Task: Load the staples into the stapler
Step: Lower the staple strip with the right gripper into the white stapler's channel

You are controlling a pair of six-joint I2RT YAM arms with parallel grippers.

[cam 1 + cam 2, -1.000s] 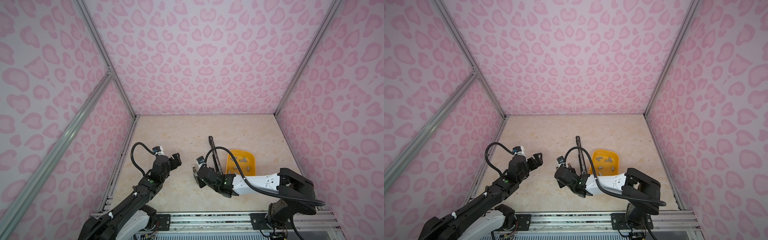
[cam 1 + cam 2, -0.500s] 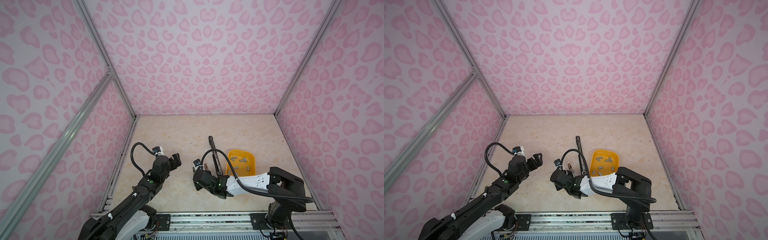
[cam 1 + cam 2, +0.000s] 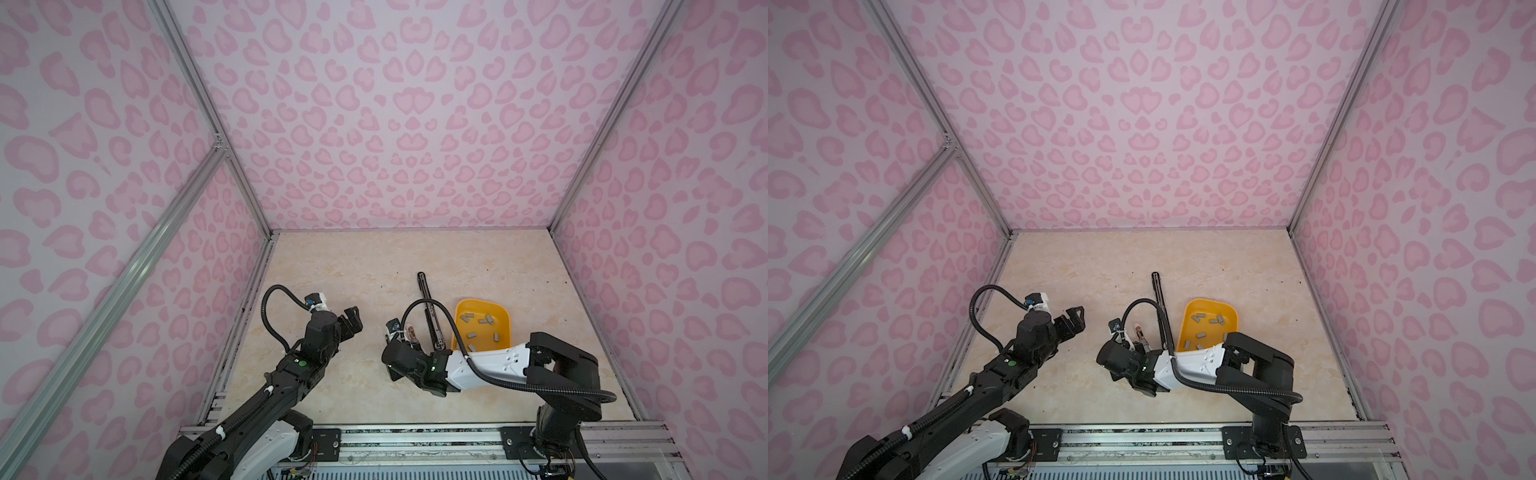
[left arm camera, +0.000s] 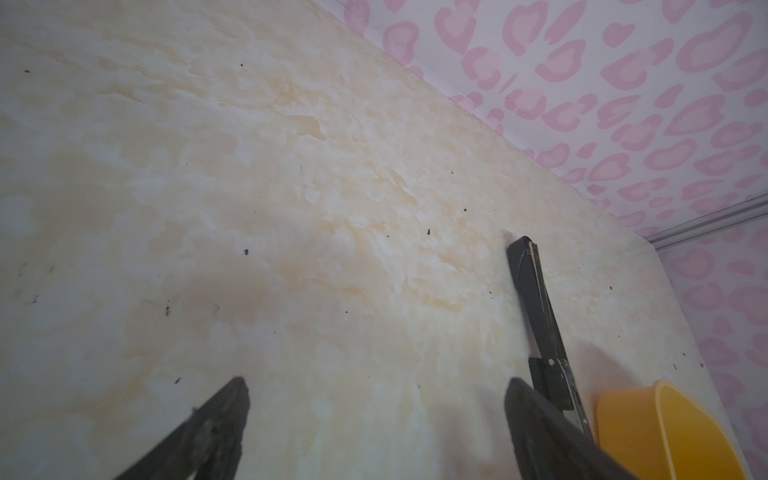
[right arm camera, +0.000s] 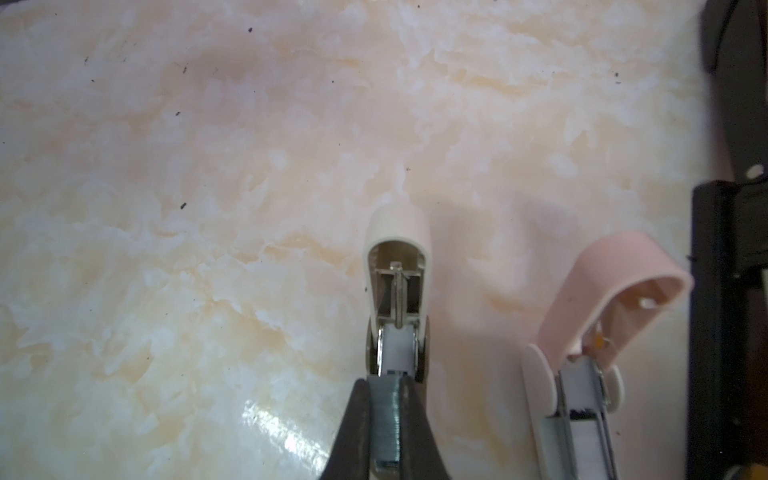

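In the right wrist view my right gripper (image 5: 386, 386) is shut on a grey strip of staples (image 5: 386, 419). It holds the strip right over the channel of a small cream stapler (image 5: 397, 266) whose lid stands open. A pink stapler (image 5: 615, 291), also open, lies beside it. In both top views the right gripper (image 3: 409, 347) (image 3: 1138, 345) hangs low over these small staplers, left of the yellow tray (image 3: 500, 316) (image 3: 1231, 316). More staples (image 3: 484, 320) lie loose in that tray. My left gripper (image 3: 353, 318) (image 4: 376, 399) is open, empty and off to the left.
A long black stapler (image 3: 430, 311) (image 3: 1160, 303) (image 4: 536, 307) lies opened out flat between the small staplers and the tray. Pink patterned walls close in the beige marbled table (image 3: 353, 270) on three sides.
My right arm has come down a little with the strip still in its grip. The left arm has not moved.
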